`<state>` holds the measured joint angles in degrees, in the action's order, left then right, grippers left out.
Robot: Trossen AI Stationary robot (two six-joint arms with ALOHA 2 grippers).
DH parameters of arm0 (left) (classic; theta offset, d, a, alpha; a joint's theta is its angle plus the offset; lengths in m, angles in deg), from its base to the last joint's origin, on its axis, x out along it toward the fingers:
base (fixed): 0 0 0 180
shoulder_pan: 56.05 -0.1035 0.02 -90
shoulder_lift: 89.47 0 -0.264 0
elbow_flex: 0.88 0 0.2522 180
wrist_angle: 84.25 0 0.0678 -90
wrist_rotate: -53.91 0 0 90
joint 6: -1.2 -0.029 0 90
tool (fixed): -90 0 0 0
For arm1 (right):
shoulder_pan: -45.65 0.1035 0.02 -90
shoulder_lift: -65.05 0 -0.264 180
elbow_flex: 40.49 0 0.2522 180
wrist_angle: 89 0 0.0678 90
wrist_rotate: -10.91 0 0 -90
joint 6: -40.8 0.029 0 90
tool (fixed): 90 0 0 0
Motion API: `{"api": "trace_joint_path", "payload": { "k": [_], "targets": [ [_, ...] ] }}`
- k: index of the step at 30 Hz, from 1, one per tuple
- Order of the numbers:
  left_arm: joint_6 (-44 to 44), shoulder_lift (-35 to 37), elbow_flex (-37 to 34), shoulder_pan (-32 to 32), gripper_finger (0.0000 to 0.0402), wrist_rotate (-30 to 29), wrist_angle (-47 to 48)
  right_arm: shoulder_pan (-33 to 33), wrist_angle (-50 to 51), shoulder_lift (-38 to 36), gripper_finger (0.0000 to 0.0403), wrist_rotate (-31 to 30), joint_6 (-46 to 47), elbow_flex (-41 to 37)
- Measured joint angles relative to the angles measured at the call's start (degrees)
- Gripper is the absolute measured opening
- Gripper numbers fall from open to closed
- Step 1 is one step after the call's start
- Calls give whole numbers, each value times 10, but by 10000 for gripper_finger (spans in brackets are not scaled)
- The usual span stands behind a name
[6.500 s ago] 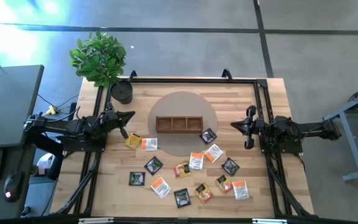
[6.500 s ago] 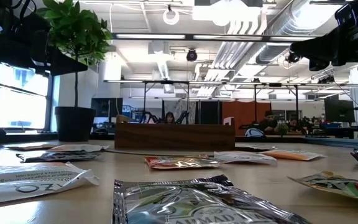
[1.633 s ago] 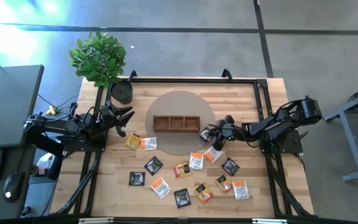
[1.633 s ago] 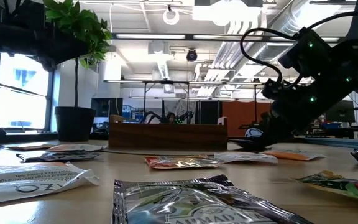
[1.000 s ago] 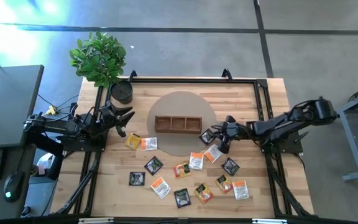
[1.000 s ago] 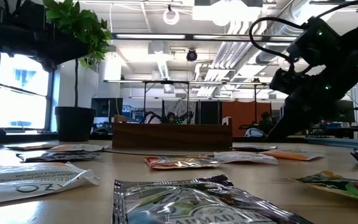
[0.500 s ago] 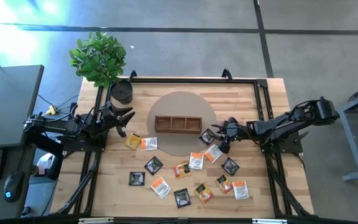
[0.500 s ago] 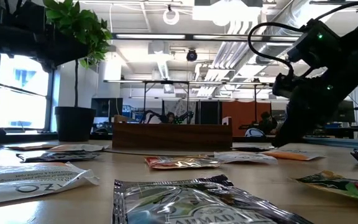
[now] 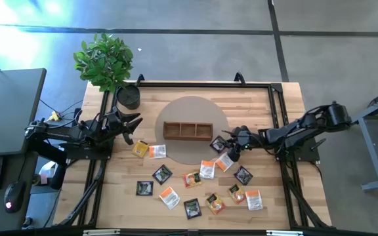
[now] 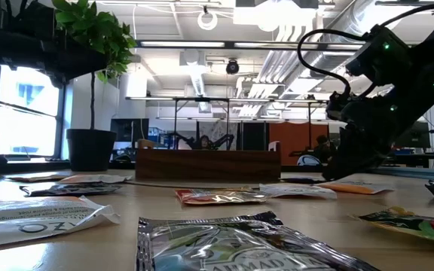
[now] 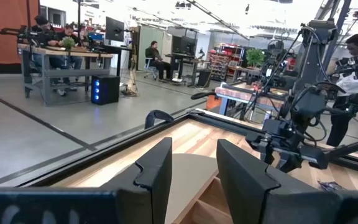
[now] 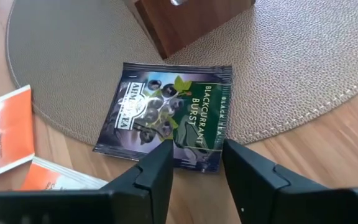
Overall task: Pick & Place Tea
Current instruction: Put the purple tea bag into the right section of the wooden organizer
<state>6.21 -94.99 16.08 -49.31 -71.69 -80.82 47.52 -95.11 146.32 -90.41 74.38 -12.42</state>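
the right wrist view shows what no other view does: a black packet (image 12: 166,115) with berries and the words "blackcurrant burst". it lies flat on the round mat (image 12: 73,56), one edge right at the tips of the right pincer (image 12: 194,163). the two fingers (image 12: 157,168) stand apart with a gap between them, and nothing is held. just past the packet is a corner of the tray (image 12: 185,18). off to one side lie two orange and white packets (image 12: 2,134).

the high view shows the whole table (image 9: 287,98). the right pincer (image 9: 229,148) reaches in low beside the end of the tray (image 9: 188,130). the tray's three boxes look bare. more packets (image 9: 195,180) are spread out on the wood on the near side of the pincer.

the left pincer (image 9: 136,122) waits well apart from the tray, near a plant (image 9: 105,60). the left wrist view shows its fingers (image 11: 154,171) apart, holding nothing.

the low view shows the packets lying flat, and the right arm coming down behind them.
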Motion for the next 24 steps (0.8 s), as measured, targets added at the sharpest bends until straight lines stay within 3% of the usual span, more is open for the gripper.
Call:
{"api": "trace_joint_path", "payload": {
  "k": [5, 12, 17, 24],
  "targets": [
    [0, 0, 0, 0, 127, 0, 0, 0, 1, 0, 101, -2, -17, 0],
    [0, 0, 0, 0, 127, 0, 0, 0, 0, 1, 8, -5, -24, -1],
    [0, 0, 0, 0, 127, 0, 0, 0, -12, -9, 13, -1, -25, -2],
    [0, 0, 0, 0, 127, 0, 0, 0, -49, -78, 4, -1, -53, -3]
  ]
}}
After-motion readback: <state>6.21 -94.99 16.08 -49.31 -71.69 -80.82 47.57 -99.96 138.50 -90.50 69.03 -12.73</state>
